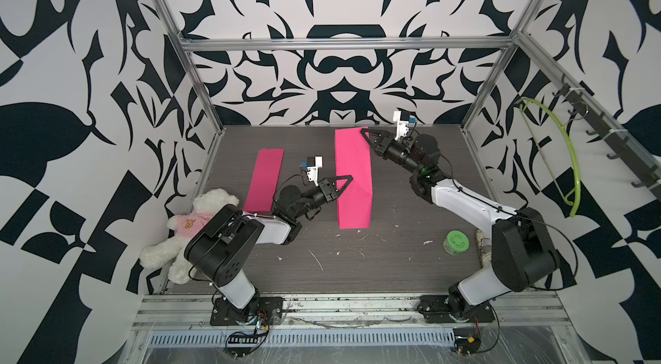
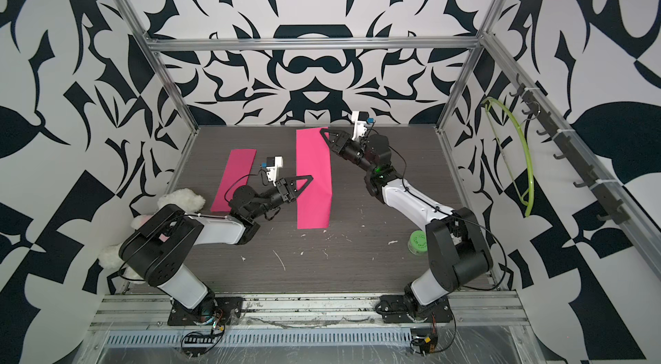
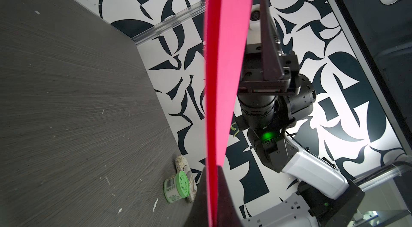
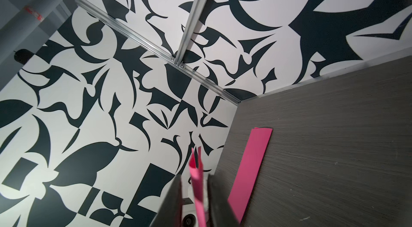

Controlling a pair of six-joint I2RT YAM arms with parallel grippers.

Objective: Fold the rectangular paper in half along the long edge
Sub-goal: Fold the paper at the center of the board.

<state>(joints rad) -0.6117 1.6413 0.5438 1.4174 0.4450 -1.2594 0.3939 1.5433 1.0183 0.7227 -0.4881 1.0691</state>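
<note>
Tabletop (image 1: 393, 265), grey wood grain, flecked with white scraps; contents from left to right.

1. Teddy bear (image 1: 205, 206), white with a pink top, lying at the left edge, partly behind the left arm.
2. Pink strip (image 1: 266, 176), narrow, flat on the tabletop, apart from the paper and from both arms.
3. Left end effector (image 1: 347, 179), pressed together on the left long edge of the paper, about midway along it.
4. Paper (image 1: 352, 165), pink and long, mid-tabletop, running from far to near; two layers show at its far end in the right wrist view.
5. Right end effector (image 1: 364, 132), at the paper's far right corner; fingers (image 4: 171, 196) spread, with the paper (image 4: 197, 183) loose between them and a gap on each side.
6. Jar (image 1: 457, 242), green lid, near the right arm.
7. Hanger (image 1: 568, 151), green, hooked on the right wall rail.
</note>
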